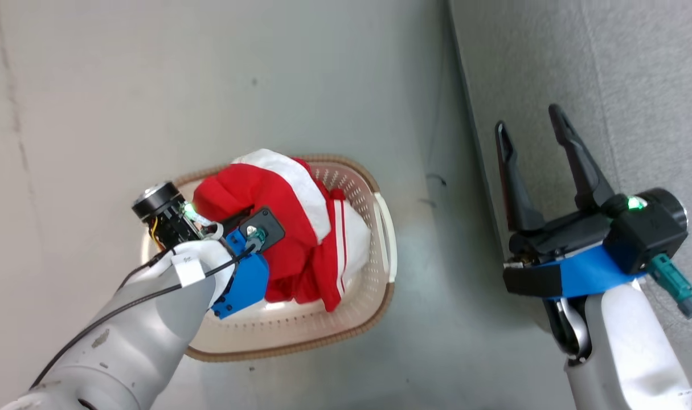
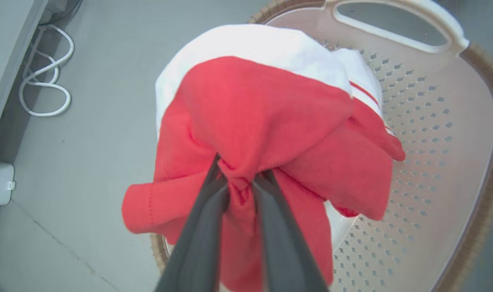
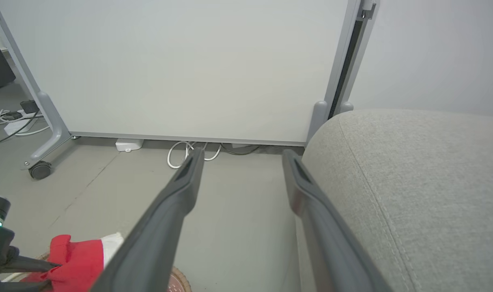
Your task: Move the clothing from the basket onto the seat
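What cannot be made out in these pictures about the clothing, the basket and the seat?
1. Left wrist view: the left tool pinches the clothing, and the folds bury its tips.
2. Head view: the held clothing covers much of the floor of the basket, so the number of garments cannot be told.
3. Right wrist view: the seat is cut off by the right and bottom edges, so its full extent is unseen.

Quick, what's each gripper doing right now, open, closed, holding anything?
Left gripper: closed on the red and white clothing, over the basket.
Right gripper: open, holding nothing.
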Robot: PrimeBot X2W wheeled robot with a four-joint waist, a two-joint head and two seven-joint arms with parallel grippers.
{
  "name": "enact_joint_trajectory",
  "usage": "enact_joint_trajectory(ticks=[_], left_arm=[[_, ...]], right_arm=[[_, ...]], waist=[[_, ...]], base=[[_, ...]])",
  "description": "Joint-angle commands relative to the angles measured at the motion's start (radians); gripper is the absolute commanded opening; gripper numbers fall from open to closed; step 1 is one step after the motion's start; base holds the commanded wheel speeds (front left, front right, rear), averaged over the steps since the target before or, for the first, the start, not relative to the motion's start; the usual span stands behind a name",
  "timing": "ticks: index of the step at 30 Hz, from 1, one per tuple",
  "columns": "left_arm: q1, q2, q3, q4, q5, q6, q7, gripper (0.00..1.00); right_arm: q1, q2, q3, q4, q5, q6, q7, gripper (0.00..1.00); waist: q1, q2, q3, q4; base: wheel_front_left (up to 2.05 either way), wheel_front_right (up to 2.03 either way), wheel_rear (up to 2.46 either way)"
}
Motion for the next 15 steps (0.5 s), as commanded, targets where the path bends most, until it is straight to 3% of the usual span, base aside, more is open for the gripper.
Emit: enact_joint_trajectory(ticks=[1,15], left_arm=[[0.026,-0.005,0.008,-0.004,-0.028,0.001,-0.031,0.00],[0.124,0.007,0.164,-0.069,-0.278,0.001,-0.121,0.00]], right_arm=[[0.031,-0.004,-0.005,0.015,-0.009,0.000,-0.003,1.00],[0.149,-0.003,-0.014,0.058,-0.030,0.000,-0.003,1.00]], waist=[[0.0001,0.0000,-0.120,0.039],[0.0001,0.0000,-0.373,0.092]], base=[[0.00,0.00,0.00],[0.00,0.00,0.00]])
